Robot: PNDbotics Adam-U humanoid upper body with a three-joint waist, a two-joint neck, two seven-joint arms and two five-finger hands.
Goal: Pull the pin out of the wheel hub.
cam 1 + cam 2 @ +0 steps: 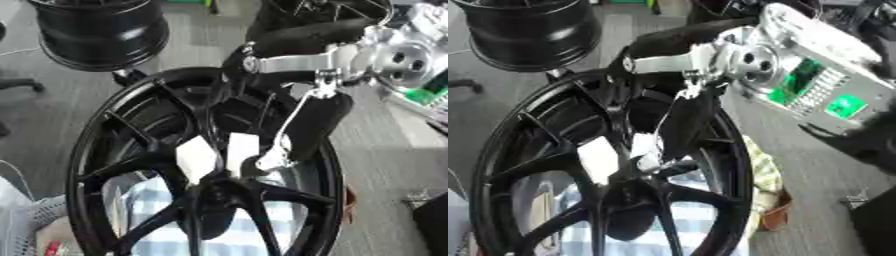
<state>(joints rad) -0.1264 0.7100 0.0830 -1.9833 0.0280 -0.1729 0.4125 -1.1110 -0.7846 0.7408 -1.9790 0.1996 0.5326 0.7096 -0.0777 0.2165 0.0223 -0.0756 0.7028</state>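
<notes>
The right hand (302,127) reaches down from the upper right, black fingers pointing at the centre of the black wheel hub (219,190); whether they grip anything cannot be told. White blocks (199,157) sit just above the centre, and no pin can be made out. A second black rim (101,30) stands behind at upper left.

A grey floor (385,150) runs under the whole scene. A second black wheel rim (101,32) stands at the far left. A white mesh basket (35,220) sits at the lower left, beside blue-and-white checked cloth (166,240)
</notes>
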